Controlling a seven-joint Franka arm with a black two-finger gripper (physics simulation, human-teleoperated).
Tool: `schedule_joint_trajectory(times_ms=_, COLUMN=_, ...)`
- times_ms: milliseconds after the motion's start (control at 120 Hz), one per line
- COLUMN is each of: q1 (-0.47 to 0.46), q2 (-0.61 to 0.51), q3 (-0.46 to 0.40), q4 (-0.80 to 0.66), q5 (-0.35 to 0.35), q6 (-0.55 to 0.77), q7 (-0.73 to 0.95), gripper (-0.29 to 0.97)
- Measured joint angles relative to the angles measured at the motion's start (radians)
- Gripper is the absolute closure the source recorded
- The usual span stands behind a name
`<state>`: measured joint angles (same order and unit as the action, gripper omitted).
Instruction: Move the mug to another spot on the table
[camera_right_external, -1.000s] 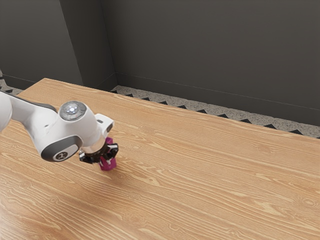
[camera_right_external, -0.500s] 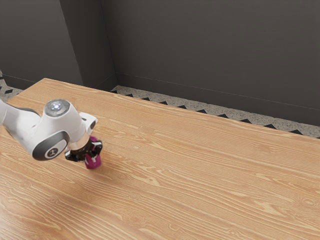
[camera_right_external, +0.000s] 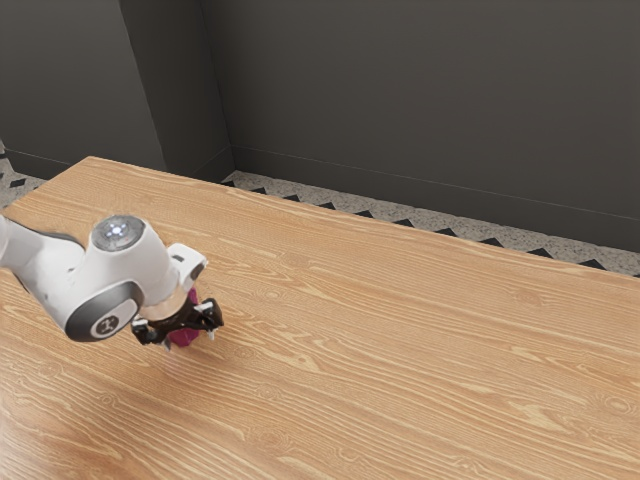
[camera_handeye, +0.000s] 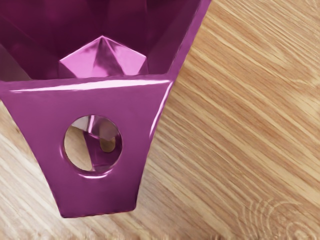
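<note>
**A:** Where's the mug?

**B:** The magenta mug (camera_right_external: 183, 335) stands on the wooden table (camera_right_external: 420, 330), toward the exterior view's left and near the table's front part. In the wrist view the mug (camera_handeye: 100, 90) is right under the hand, upright. Its faceted bowl opens upward and its flat handle has a round hole.

**A:** And the gripper?

**B:** The gripper (camera_right_external: 180, 328) is low over the mug. Its black fingers are spread wide, one on each side, and they look apart from the mug's walls rather than clamped.

**A:** So how far along is it?

**B:** I'd judge it's near the end. The mug seems set down and let go. These pictures show that this spot is a new one. What's left is for the white arm (camera_right_external: 100, 280) to lift clear without knocking the mug.
</note>
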<state>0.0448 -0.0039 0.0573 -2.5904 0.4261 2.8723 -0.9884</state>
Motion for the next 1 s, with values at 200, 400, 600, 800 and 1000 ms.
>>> schedule_joint_trajectory(times_ms=200, q1=-0.039, q2=-0.088, q3=-0.024, q4=-0.072, q5=-0.004, q6=-0.033, q7=-0.011, gripper=0.05)
schedule_joint_trajectory(times_ms=400, q1=-0.064, q2=-0.148, q3=-0.031, q4=-0.070, q5=-0.006, q6=-0.072, q7=-0.026, gripper=0.02)
schedule_joint_trajectory(times_ms=600, q1=-0.088, q2=-0.173, q3=-0.031, q4=0.014, q5=-0.006, q6=-0.115, q7=-0.036, gripper=0.01)
schedule_joint_trajectory(times_ms=800, q1=-0.097, q2=-0.107, q3=-0.029, q4=0.335, q5=-0.140, q6=-0.326, q7=0.013, gripper=0.00)
schedule_joint_trajectory(times_ms=1000, q1=-0.099, q2=0.016, q3=-0.012, q4=0.738, q5=-0.243, q6=-0.690, q7=0.196, gripper=0.00)
